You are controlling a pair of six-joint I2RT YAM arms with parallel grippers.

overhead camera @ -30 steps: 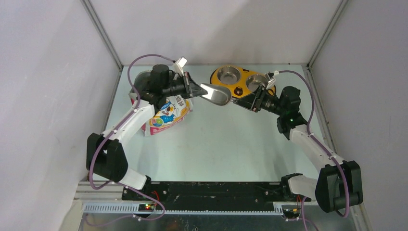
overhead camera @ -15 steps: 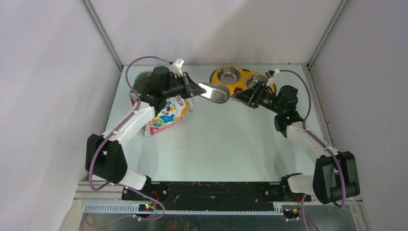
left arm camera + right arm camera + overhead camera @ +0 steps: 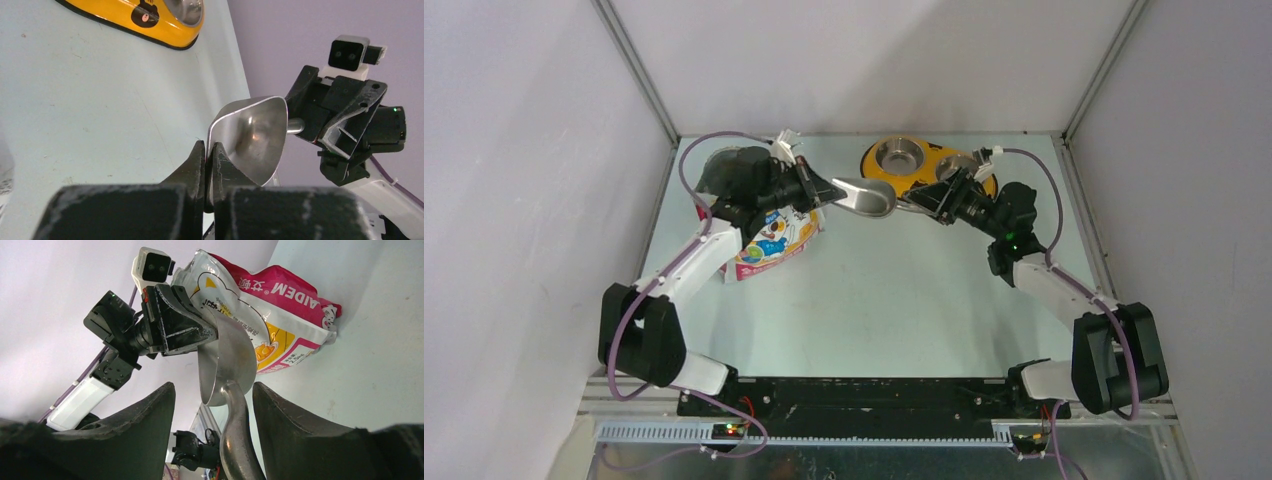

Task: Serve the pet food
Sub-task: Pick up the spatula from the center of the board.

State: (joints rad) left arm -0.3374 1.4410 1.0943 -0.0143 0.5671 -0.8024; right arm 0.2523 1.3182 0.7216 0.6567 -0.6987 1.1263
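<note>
The left gripper (image 3: 206,150) pinches the scoop (image 3: 255,135) rim — its handle beyond runs into the right gripper (image 3: 312,125), feeder (image 3: 150,22) farther off

bright even light, soft shadows, scoop (image 3: 255,135) glints.

One scoop (image 3: 869,196), one bag (image 3: 774,240) and one yellow feeder (image 3: 929,165), so just a single of each. The feeder's got two steel bowls (image 3: 898,155) in it, side by side. Two arms as well: a left arm (image 3: 694,255) and a right arm (image 3: 1049,285).
</note>
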